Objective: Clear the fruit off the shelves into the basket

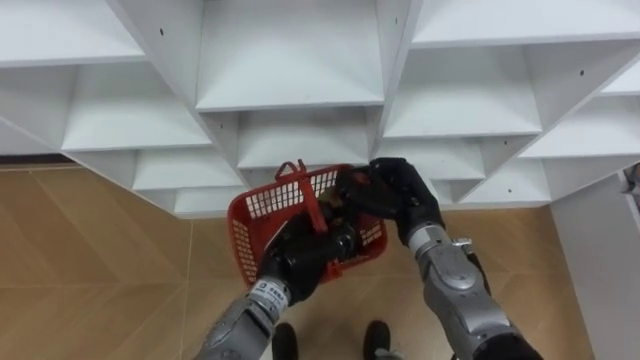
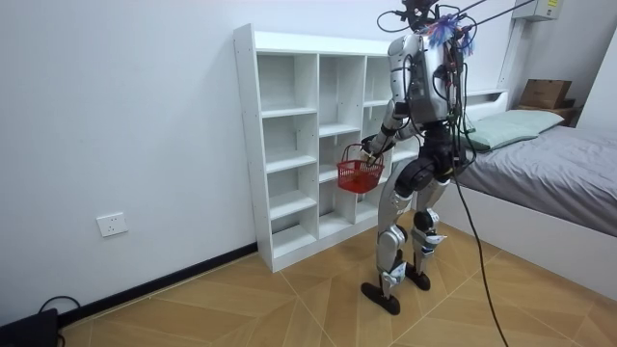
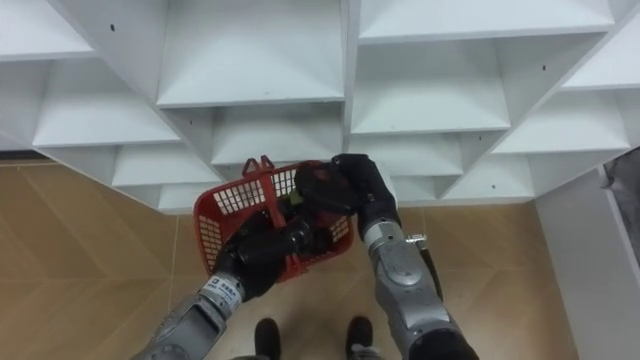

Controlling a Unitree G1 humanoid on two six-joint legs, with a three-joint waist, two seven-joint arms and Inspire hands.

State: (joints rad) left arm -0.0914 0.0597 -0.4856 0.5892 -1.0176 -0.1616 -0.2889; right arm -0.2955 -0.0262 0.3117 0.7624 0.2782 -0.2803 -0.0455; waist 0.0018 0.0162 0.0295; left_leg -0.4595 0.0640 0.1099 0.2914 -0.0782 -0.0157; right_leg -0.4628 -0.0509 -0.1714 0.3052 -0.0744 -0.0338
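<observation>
A red plastic basket hangs in front of the white closet shelves, at the height of the lower compartments. My left hand comes up from below and is curled round the basket's handle at its near side. My right hand lies over the basket's right rim and reaches into it. Something small and dark reddish sits under that hand; I cannot tell what it is. In the room view I stand upright facing the middle column of the shelves, with the basket held at hip height.
The open shelf compartments in view hold nothing. Wooden floor lies below. A white panel stands at my right. A bed stands behind me at the room view's right.
</observation>
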